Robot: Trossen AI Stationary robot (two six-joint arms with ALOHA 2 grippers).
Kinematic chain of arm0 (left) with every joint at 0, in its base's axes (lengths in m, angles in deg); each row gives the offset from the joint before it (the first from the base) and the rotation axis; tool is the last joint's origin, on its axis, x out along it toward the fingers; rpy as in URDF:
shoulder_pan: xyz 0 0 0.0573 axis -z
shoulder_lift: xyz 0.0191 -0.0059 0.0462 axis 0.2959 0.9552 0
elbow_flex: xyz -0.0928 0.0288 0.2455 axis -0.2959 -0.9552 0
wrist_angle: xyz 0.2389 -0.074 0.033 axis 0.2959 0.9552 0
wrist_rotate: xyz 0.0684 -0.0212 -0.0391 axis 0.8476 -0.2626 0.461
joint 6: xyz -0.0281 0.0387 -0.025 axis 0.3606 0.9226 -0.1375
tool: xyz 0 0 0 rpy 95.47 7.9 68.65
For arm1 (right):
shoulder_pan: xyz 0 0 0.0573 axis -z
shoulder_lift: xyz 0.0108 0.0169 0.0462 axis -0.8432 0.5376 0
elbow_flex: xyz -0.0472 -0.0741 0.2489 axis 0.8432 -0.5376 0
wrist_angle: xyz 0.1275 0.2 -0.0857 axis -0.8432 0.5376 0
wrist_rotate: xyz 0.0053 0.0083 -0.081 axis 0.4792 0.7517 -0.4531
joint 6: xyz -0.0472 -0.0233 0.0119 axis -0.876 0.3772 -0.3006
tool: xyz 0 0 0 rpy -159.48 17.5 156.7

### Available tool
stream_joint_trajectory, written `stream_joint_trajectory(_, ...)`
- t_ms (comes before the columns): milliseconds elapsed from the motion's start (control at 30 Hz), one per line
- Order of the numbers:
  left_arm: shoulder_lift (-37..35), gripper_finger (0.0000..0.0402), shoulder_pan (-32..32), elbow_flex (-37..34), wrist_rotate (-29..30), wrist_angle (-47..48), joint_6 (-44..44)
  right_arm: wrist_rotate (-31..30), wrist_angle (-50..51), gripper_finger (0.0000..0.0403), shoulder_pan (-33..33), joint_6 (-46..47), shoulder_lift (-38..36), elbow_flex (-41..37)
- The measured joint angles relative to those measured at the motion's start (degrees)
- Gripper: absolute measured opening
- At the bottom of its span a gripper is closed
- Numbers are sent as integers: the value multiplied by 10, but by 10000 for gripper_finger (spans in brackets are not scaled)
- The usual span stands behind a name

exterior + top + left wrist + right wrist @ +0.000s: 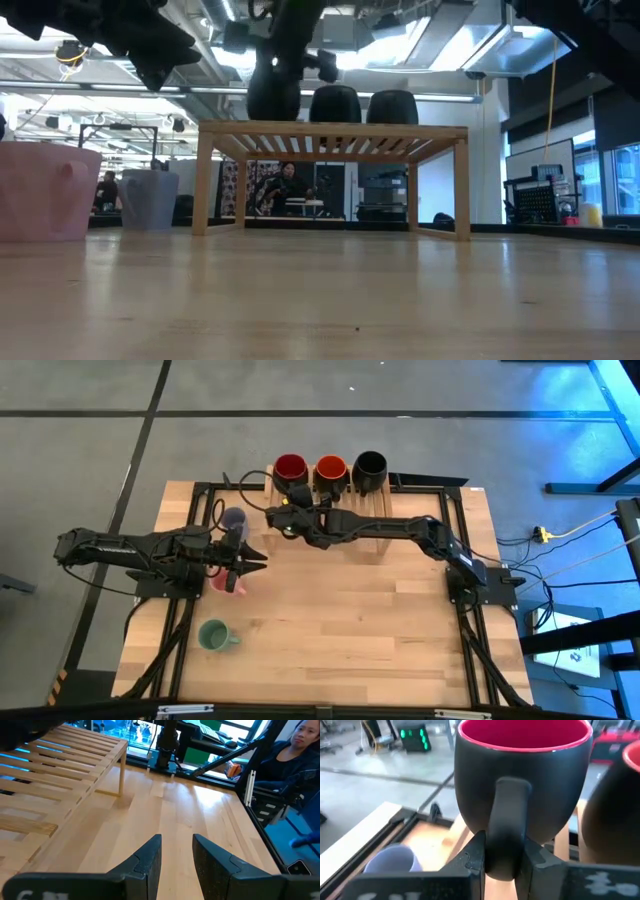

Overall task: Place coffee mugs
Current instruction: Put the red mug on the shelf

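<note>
right gripper (502,857): fingers clamped on handle of red-inside mug (522,780), at left end of wooden rack (370,525)
rack row: second red-inside mug (330,470), black mug (370,468)
left gripper (176,862): narrow gap, empty, above pink mug (45,190)
table (350,630): lavender mug (233,520), green mug (214,635)

Robotics lab: wooden bench (330,630) on grey concrete floor (80,460), exposed ceiling ducts (420,40), equipment racks (540,200), seated person (285,185) in background.
</note>
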Motion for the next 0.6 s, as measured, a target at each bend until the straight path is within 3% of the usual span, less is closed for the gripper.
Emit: stream_joint_trajectory(600,0,105,0,0,1,0,0,12,14,43,18,-6,19,0)
